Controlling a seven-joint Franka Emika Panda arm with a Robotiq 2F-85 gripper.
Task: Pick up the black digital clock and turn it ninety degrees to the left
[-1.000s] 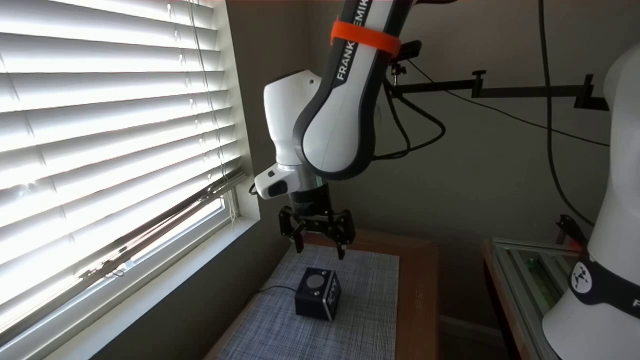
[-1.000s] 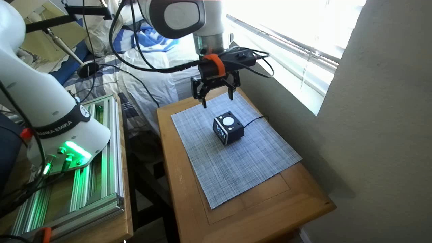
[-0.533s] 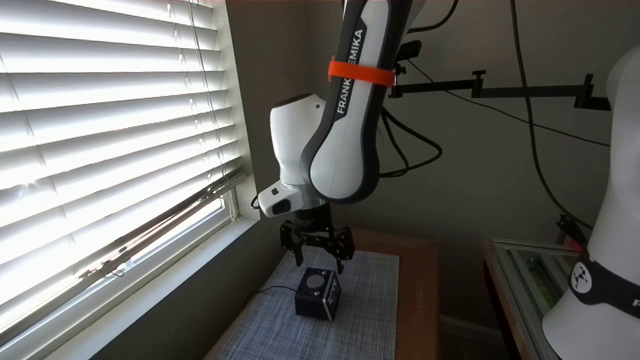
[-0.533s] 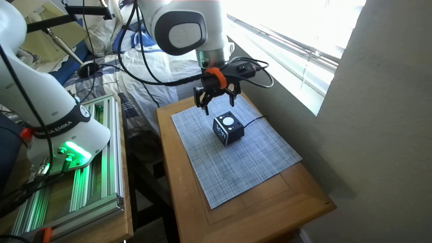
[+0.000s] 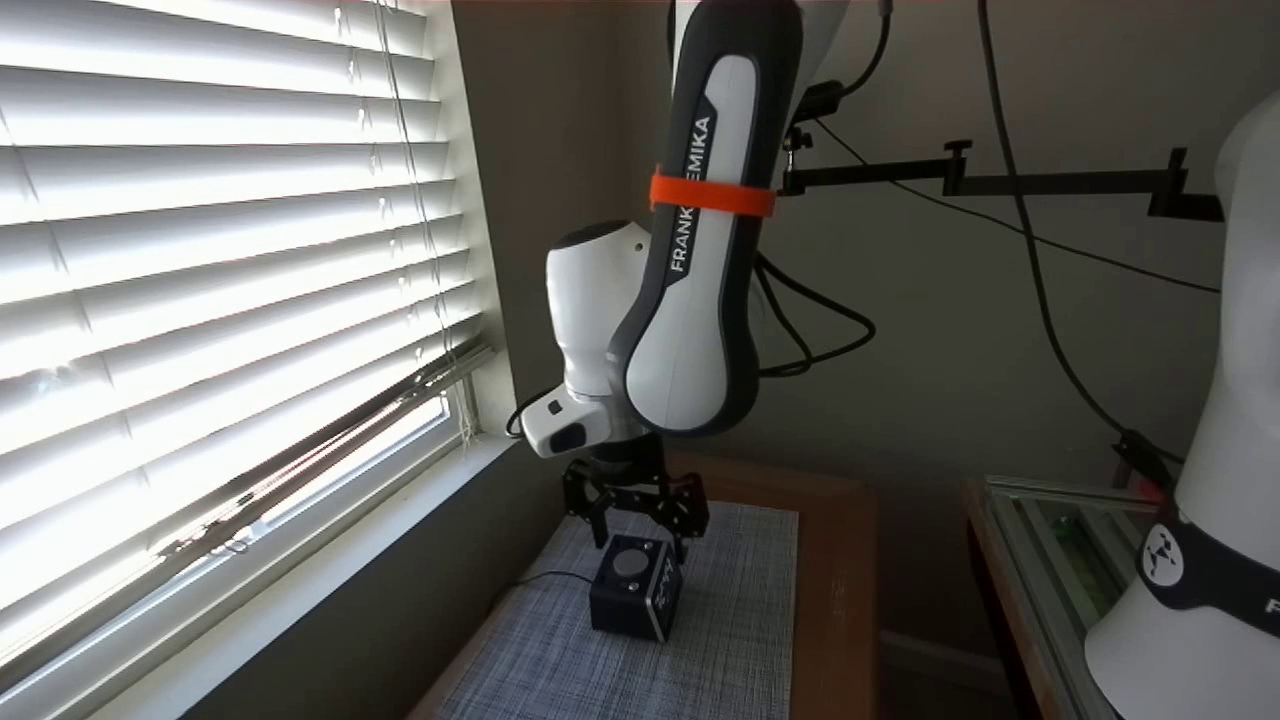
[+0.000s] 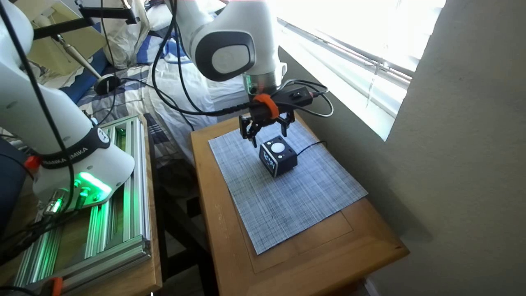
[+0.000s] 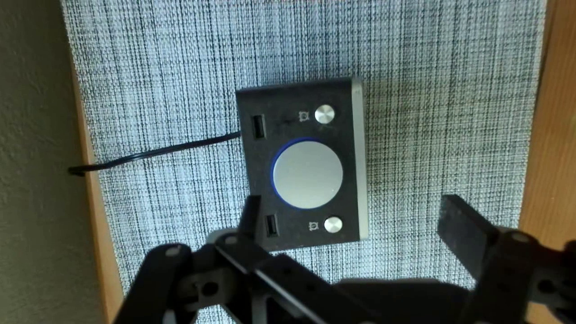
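The place is recognised as a home, and by its furnishings as a bedroom. In an exterior view, a bed [image 6: 207, 92] is seen, spread with white bedding and a plaid cover [image 6: 92, 102]; near it, what appears to be a lamp [image 6: 79, 57] with a pale yellow shade is tilted. The window [image 6: 357, 28] is covered by white slatted blinds [image 5: 230, 190]. Just beside the wall [image 6: 431, 172], a wooden desk [image 6: 328, 261] is dressed with a woven mat [image 6: 296, 201], on which a black digital clock [image 6: 283, 159] is set.

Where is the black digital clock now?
In the wrist view, the black digital clock sits near centre on the gray mat, its cord running left; the open jaws don't hold it.
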